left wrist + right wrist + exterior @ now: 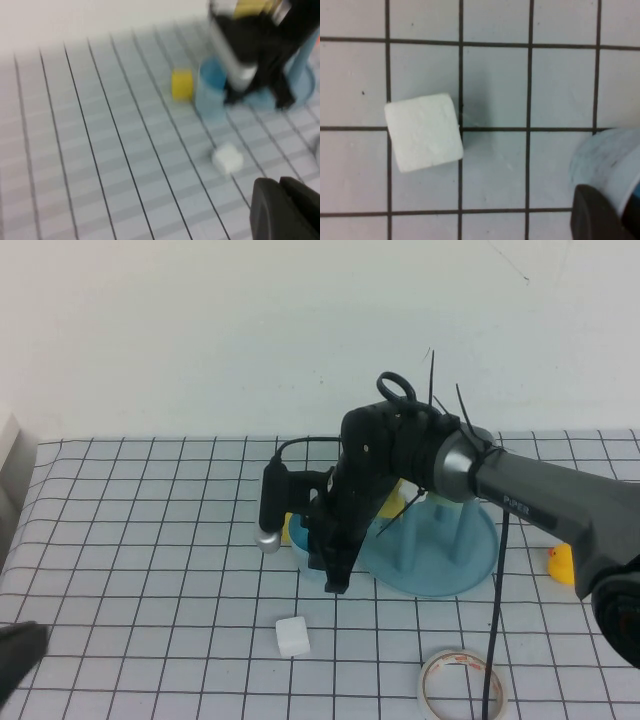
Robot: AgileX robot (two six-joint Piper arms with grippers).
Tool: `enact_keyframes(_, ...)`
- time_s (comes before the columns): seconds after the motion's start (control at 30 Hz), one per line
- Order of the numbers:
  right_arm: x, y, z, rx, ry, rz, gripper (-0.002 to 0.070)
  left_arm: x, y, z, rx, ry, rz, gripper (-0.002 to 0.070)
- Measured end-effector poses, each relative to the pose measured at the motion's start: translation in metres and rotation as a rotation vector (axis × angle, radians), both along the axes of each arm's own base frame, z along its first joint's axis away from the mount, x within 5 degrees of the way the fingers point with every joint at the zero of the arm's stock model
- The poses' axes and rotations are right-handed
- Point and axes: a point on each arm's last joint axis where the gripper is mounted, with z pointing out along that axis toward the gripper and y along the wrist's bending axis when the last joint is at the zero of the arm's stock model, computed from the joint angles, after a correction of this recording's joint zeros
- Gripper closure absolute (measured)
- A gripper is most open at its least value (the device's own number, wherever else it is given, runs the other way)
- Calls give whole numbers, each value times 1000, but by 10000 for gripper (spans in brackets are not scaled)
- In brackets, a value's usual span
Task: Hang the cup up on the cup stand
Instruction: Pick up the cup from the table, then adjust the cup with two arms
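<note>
The light blue cup stands upright on the checked cloth just left of the cup stand. In the high view only a sliver of the cup shows beside the arm. My right gripper points down at it from above. In the right wrist view the cup's pale wall sits between the two dark fingers, so the right gripper is shut on the rim. My left gripper is moving, shut and empty high at the near left.
A white foam cube lies on the cloth just in front of the cup. A yellow object sits behind the cup. A tape roll lies near the front right, and a yellow rubber duck sits right of the stand.
</note>
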Motion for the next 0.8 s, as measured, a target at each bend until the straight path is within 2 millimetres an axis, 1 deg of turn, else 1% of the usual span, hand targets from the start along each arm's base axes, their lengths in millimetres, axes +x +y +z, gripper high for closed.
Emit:
enact_keyframes(0.03, 0, 0, 0, -2, 0, 1, 654, -17, 1, 8, 17, -100, -13, 676)
enact_keyframes(0.13, -1, -1, 3, -15, 19, 9, 654, -41, 3, 16, 35, -244, -16, 676)
enact_keyframes(0.2, -4, -1, 8, -20, 40, 12, 654, -54, 5, 22, 34, -344, 0, 676)
enact_keyframes(0.23, -5, -2, 15, -20, 43, 11, 654, -60, 6, 25, 29, -394, 12, 676)
enact_keyframes(0.3, -7, -3, 34, -4, 33, 11, 654, -70, 8, 30, 18, -480, 36, 676)
enact_keyframes(0.4, -14, -7, 82, 50, -30, 14, 655, -77, 11, 36, -6, -572, 70, 676)
enact_keyframes(0.47, -21, -13, 119, 93, -88, 14, 655, -79, 11, 39, -33, -601, 79, 677)
enact_keyframes(0.53, -30, -19, 151, 130, -133, 13, 655, -80, 11, 41, -70, -614, 81, 676)
enact_keyframes(0.63, -47, -31, 197, 176, -191, 20, 655, -80, 10, 44, -129, -630, 83, 676)
enact_keyframes(0.8, -84, -58, 270, 264, -303, 24, 655, -82, 11, 50, -222, -667, 99, 676)
